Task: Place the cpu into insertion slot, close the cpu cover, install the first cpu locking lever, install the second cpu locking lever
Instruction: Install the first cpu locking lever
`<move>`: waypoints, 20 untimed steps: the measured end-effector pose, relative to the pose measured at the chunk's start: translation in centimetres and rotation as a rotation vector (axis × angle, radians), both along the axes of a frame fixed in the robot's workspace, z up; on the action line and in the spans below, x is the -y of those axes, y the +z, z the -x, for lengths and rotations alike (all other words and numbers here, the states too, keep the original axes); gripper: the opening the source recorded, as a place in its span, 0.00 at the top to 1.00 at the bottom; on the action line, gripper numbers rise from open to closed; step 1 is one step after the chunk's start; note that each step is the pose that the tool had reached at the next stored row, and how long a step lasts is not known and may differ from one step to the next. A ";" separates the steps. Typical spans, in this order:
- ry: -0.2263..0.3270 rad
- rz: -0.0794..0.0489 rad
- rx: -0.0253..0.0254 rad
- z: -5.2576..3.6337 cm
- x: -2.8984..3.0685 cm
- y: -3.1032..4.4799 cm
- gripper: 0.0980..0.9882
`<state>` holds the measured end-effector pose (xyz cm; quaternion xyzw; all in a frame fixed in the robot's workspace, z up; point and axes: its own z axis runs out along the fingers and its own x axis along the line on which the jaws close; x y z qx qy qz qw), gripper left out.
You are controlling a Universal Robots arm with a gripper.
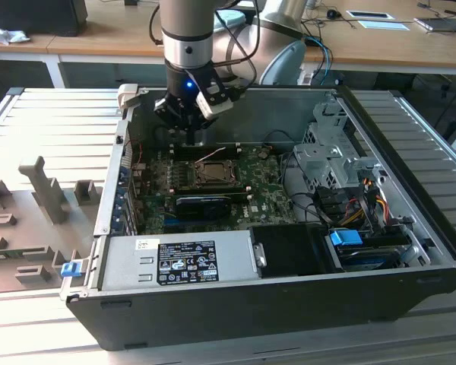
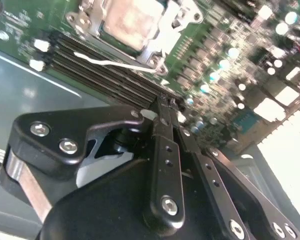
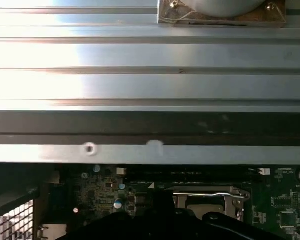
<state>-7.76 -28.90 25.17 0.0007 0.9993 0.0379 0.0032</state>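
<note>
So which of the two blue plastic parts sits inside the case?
The blue clip atop the drive bay at the exterior view's right; the other blue tab hangs outside the case's corner, at the left.

A ribbed, light-grey metal table is seen carrying the work. An open black computer case is laid on its side directly on the ribs, taking up the middle and the exterior view's right. A grey moulded fixture tray with upright blocks is set beside the case, on the exterior view's left. A wooden desk is seen behind the table.
</note>
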 end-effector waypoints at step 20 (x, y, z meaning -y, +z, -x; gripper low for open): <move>0.008 -0.025 0.0001 -3.28 0.05 -2.07 0.99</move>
